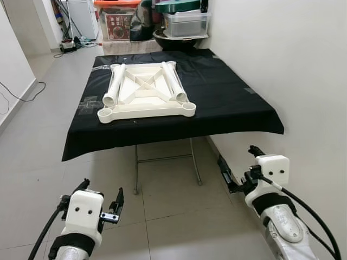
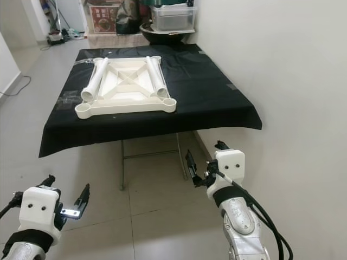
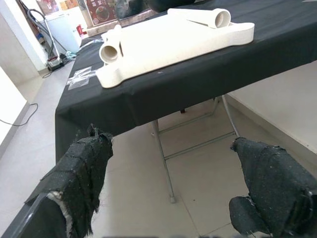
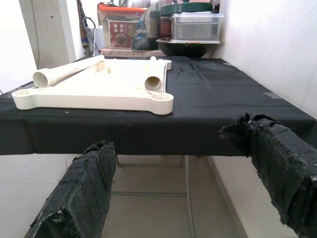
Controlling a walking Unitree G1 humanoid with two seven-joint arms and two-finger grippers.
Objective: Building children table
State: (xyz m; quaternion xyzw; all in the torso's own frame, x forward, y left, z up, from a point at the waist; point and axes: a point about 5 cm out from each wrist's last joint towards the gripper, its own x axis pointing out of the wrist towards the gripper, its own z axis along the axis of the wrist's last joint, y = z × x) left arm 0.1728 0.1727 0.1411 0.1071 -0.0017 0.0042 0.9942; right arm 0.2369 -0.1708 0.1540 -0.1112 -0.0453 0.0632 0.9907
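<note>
Cream tabletop (image 1: pixel 146 92) lying upside down near the middle of the black-draped folding table (image 1: pixel 233 103), ribbed underside up, presumably so the corner sockets face upward and can take the legs. Two cream tube legs (image 1: pixel 114 84) resting loose on that tabletop, one along each side, open ends toward the near edge; placed there, most likely, to keep them from rolling off the cloth and within easy reach. Other legs not made out (perhaps hidden behind the ribs). No leg standing in a socket yet, so assembly judged barely begun.

Left gripper (image 1: pixel 100 201) held up in front of the folding table, higher than its near edge and short of it, fingers spread wide with nothing between them. Right gripper (image 1: pixel 237 165) likewise raised before the table, close to the white wall (image 1: pixel 303 81), fingers (image 4: pixel 91 191) parted wide and empty. Both raised and pointed at the tabletop, which suggests an approach stance rather than a grasp.

Storage boxes and a dark basin (image 1: pixel 179 39) stacked beyond the table's far end.
</note>
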